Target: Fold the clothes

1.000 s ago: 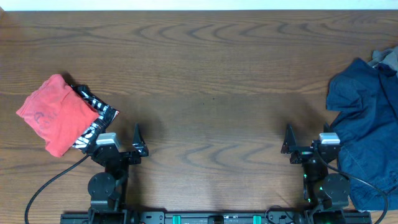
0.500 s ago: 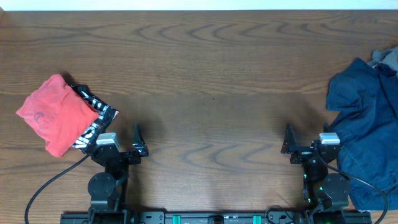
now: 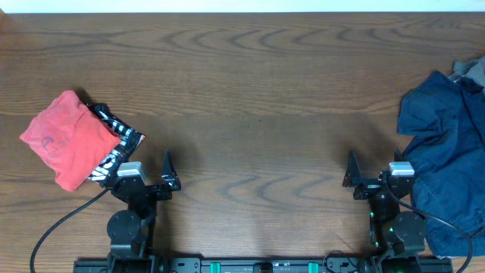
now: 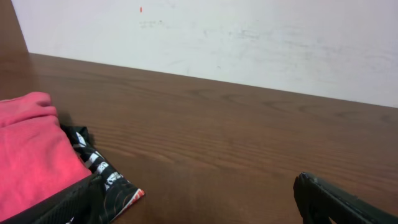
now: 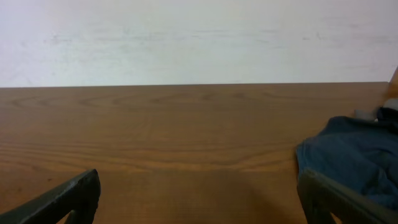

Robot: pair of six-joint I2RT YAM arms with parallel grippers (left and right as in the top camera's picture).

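A red garment (image 3: 67,140) lies folded at the table's left, on top of a black-and-white patterned garment (image 3: 115,142). Both show in the left wrist view, red (image 4: 28,158) and patterned (image 4: 102,177). A crumpled dark navy pile (image 3: 447,163) lies at the right edge, with a bit of grey cloth (image 3: 474,72) behind it. The navy cloth shows in the right wrist view (image 5: 351,152). My left gripper (image 3: 133,164) (image 4: 199,208) is open and empty, its left finger beside the patterned garment. My right gripper (image 3: 400,164) (image 5: 202,202) is open and empty, its right finger by the navy pile.
The brown wooden table (image 3: 258,91) stretches between the two piles. A white wall (image 5: 199,37) rises behind its far edge. Both arm bases stand at the near edge, with a black cable (image 3: 57,227) running from the left one.
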